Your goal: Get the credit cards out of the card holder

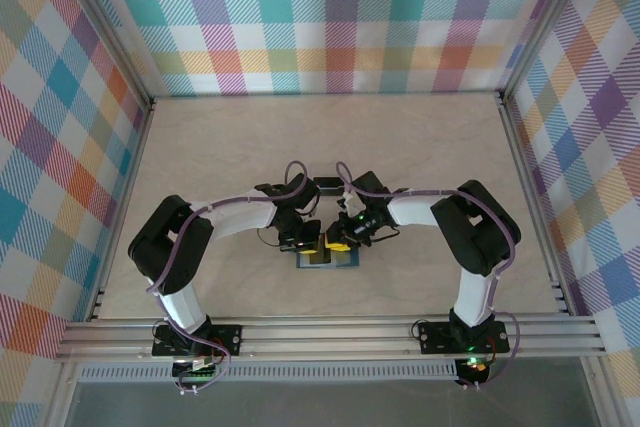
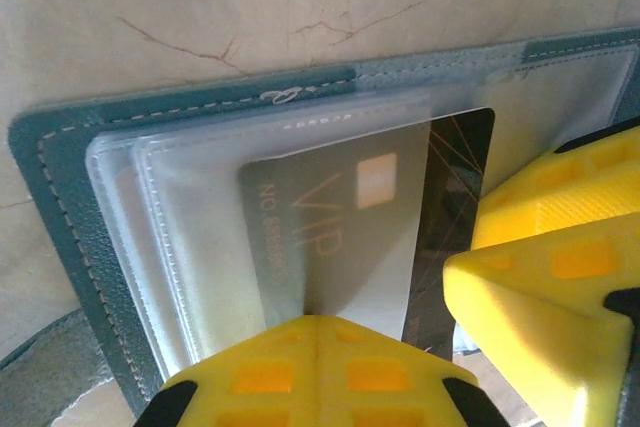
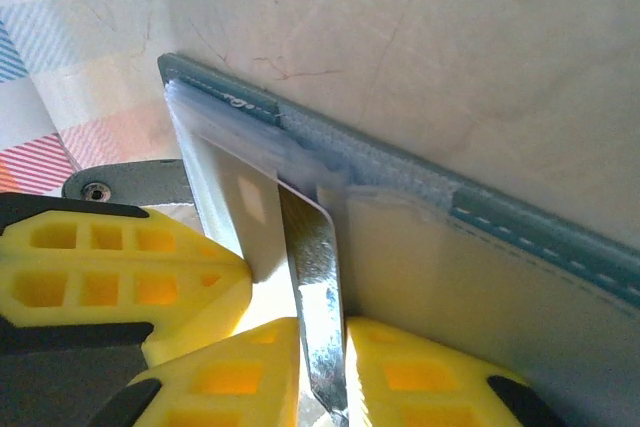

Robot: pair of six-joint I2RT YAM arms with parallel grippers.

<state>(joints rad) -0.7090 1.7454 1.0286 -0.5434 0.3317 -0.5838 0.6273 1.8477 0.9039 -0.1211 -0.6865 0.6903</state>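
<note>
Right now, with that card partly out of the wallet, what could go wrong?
The right fingers are closing on only the thin edge of the credit card, so it could slip free during the pull. The left fingers press on the clear sleeve over that same card; that may pin it, and the card holder could drag across the table instead. Both sets of fingers sit very close, so they might bump.
</note>
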